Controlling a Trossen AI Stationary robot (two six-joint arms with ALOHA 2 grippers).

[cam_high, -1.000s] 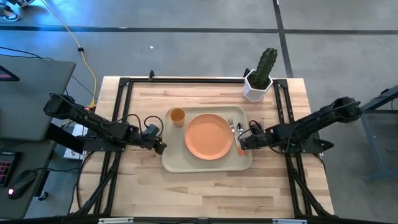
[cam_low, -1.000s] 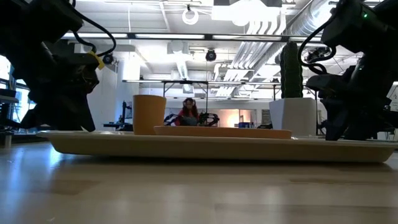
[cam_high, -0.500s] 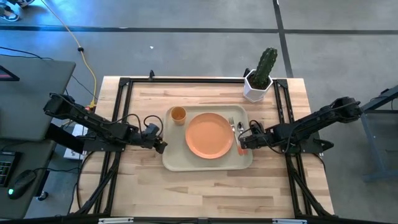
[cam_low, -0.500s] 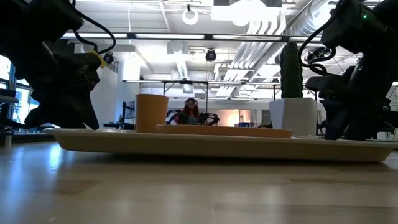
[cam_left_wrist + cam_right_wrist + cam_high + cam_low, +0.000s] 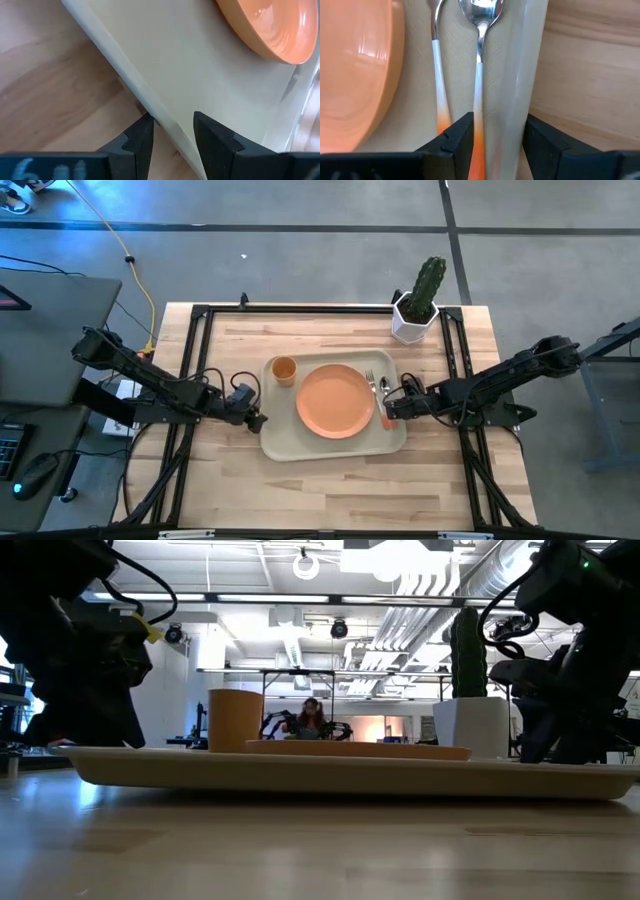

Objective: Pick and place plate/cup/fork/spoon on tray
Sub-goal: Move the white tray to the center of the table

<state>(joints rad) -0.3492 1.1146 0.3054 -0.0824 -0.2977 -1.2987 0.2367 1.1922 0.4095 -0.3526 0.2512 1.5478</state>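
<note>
The beige tray (image 5: 300, 442) lies in the middle of the table. It carries the orange plate (image 5: 333, 399), the orange cup (image 5: 283, 369) at its far left corner, and the fork (image 5: 372, 383) and spoon (image 5: 384, 388) along its right side. My left gripper (image 5: 257, 421) is open around the tray's left rim. My right gripper (image 5: 388, 410) is open around its right rim. In the low view the tray (image 5: 330, 775) spans the picture between both arms. My left gripper straddles the tray's left rim (image 5: 162, 127), one finger outside over the wood and one inside over the tray floor. The fingers slant down from the table's left. My right gripper straddles the tray's right rim (image 5: 507, 115) near its middle, one finger inside beside the spoon's handle (image 5: 478, 100) and one outside. The fingers come steeply down from the table's right.
A white pot with a green cactus (image 5: 415, 315) stands at the table's far right corner. Black frame rails run along the table's left, right and far sides. Bare wood lies in front of the tray.
My left gripper has shifted slightly toward the table's left edge, still on the rim. The tray's left end with the cup has moved a little with it. My right gripper has kept still.
</note>
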